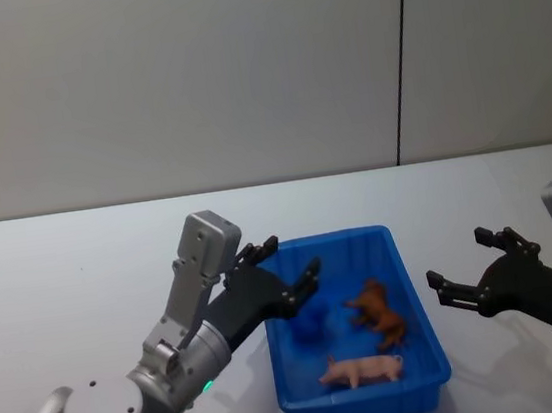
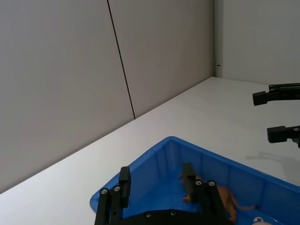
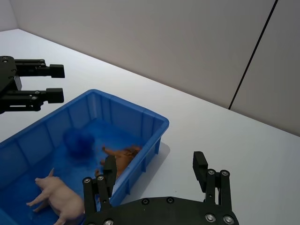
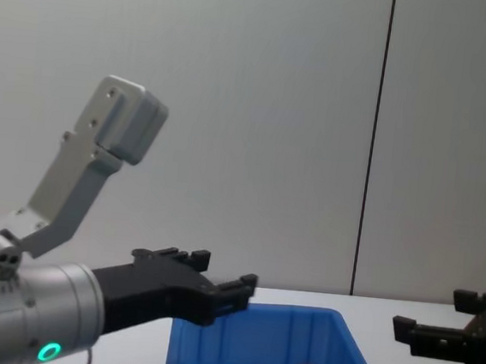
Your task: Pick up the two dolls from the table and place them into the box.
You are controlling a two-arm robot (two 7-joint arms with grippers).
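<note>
Head view: two dolls in unlabelled box.

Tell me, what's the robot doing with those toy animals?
It is putting toys away. Both dolls, a brown doll and a pink pig doll, already lie inside the blue box on the white table. The left gripper hovers open over the box's left edge, holding nothing. The right gripper hangs open and empty to the right of the box.
</note>
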